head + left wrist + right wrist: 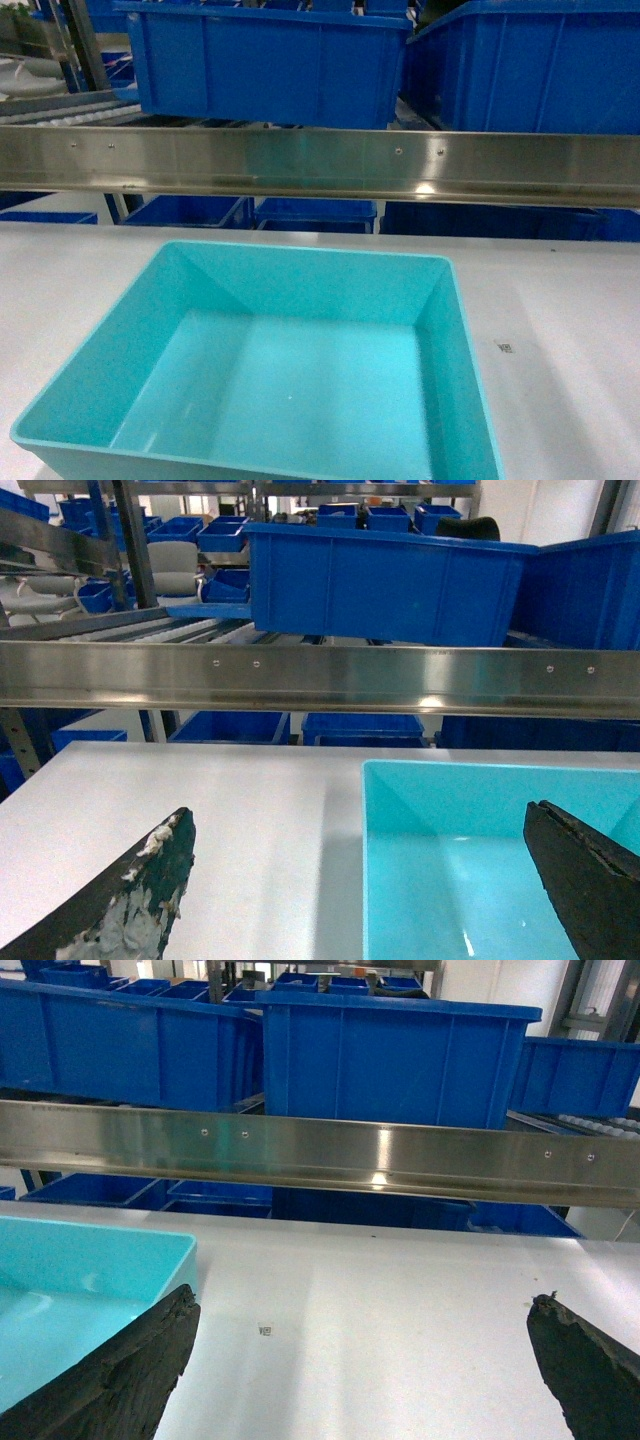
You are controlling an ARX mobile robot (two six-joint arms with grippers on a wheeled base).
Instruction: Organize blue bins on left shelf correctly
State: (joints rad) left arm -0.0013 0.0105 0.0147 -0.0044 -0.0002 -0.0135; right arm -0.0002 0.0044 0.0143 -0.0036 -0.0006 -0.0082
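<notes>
Basically the empty turquoise bin (pixel 290 370) sat on the white surface (pixel 570 330) before the left shelf (pixel 320 165), likely light, stiff, slick-walled, best gripped at the rim, with left claw (pixel 360 880) and right claw (pixel 365 1370) both spread apart.

no legible text, small tabletop code (pixel 505 347) unreadable

Glossy smooth turquoise plastic bin (pixel 300 370), shiny brushed steel shelf rail (pixel 320 160), matt white tabletop (pixel 570 330)

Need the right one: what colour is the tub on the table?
Light turquoise tub, clearest in head view.
</notes>
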